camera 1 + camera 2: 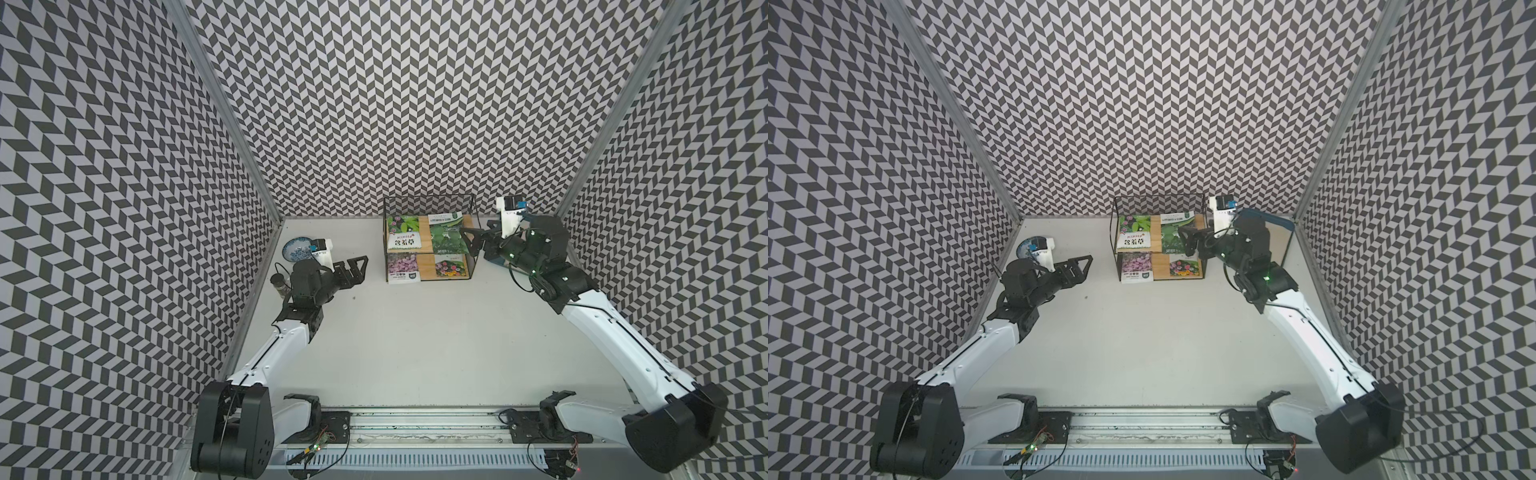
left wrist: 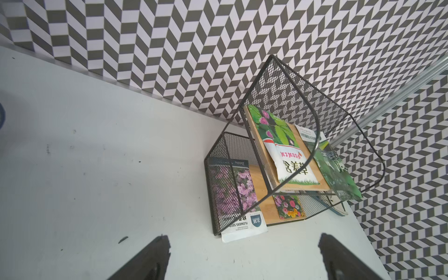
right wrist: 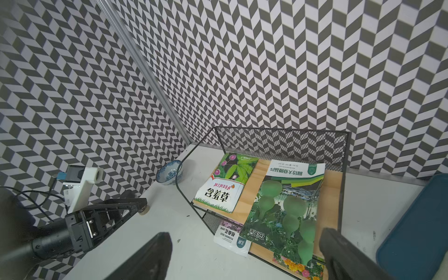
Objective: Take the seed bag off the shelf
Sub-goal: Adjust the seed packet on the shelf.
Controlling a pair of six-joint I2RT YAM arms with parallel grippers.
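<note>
— As nothing is pinched by it, how is the right gripper set?
— Its jaws are spread wide and empty (both black fingers are seen far apart in the right wrist view). It is held at the right end of the small two-tier shelf of thin black wire and light wooden boards, well above the upper board; whether the wire is touched cannot be told.
— What is found nearest?
— A glossy green seed bag printed with pale gourds is laid flat on the right half of the upper board, its front edge hanging past the wood. Beside it a white-and-green seed bag marked MIMOSA is laid. On the lower board a pink-blossom seed bag is seen at the left, jutting out over the white tabletop, and a seed bag of mixed bright flowers at the right.
— And the left gripper?
— It is likewise opened wide and empty, held above the tabletop well apart from the shelf. Near it, toward the back wall, a blue-and-white patterned bowl is placed; a dark blue tray is laid to the shelf's right.
</note>
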